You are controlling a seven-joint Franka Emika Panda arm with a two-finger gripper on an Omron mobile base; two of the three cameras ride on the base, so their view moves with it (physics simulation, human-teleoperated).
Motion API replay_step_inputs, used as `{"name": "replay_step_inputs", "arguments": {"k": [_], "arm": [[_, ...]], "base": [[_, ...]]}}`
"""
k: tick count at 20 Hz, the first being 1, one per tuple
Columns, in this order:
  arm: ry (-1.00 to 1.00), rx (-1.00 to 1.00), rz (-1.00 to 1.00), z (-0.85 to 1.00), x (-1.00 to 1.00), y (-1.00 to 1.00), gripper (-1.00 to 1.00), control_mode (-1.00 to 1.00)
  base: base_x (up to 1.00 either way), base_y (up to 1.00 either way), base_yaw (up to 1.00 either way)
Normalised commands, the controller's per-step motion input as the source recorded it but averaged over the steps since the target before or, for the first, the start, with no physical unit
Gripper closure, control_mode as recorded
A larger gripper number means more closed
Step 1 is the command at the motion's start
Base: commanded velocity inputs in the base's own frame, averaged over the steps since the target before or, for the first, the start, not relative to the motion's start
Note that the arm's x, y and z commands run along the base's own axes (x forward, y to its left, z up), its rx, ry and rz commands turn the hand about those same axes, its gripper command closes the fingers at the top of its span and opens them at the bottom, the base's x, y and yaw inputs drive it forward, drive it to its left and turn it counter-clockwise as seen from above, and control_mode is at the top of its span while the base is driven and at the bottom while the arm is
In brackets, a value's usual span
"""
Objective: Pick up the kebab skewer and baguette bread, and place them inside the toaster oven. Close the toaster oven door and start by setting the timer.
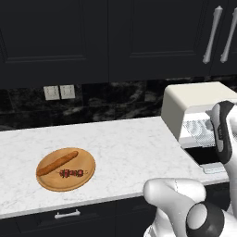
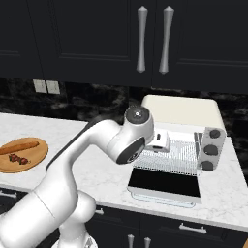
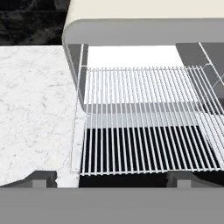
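The baguette bread (image 1: 57,163) (image 2: 18,147) and the kebab skewer (image 1: 71,173) (image 2: 18,158) lie side by side on a round wooden board (image 1: 51,183) (image 2: 34,160) at the left of the counter. The cream-white toaster oven (image 1: 194,104) (image 2: 181,109) stands at the right. The toaster oven door (image 1: 206,156) (image 2: 164,181) is folded down flat, and the wire rack (image 2: 177,156) (image 3: 144,127) is bare. My gripper (image 3: 112,179) (image 2: 159,141) hovers over the door at the oven's mouth, open, with nothing between its fingertips (image 3: 43,179). It is far from the board.
White marble counter (image 1: 120,143) runs between the board and the oven. Dark upper cabinets with silver handles (image 2: 141,38) hang above. Wall outlets (image 1: 59,92) sit on the black backsplash. The oven's round knobs (image 2: 211,145) are on its right side. My arm (image 1: 222,134) stands before the oven.
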Motion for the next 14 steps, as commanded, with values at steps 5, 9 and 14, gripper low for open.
{"name": "replay_step_inputs", "arguments": {"k": [5, 9, 14], "arm": [[0.02, -0.02, 0.04, 0.0, -0.26, 0.35, -1.0, -1.0], [0.0, 0.0, 0.09, 0.0, -0.23, 0.23, -1.0, -1.0], [0.0, 0.0, -0.04, 0.0, 0.16, 0.26, -1.0, -1.0]], "base": [[0.0, 0.0, 0.0], [0.0, 0.0, 0.0], [0.0, 0.0, 0.0]]}}
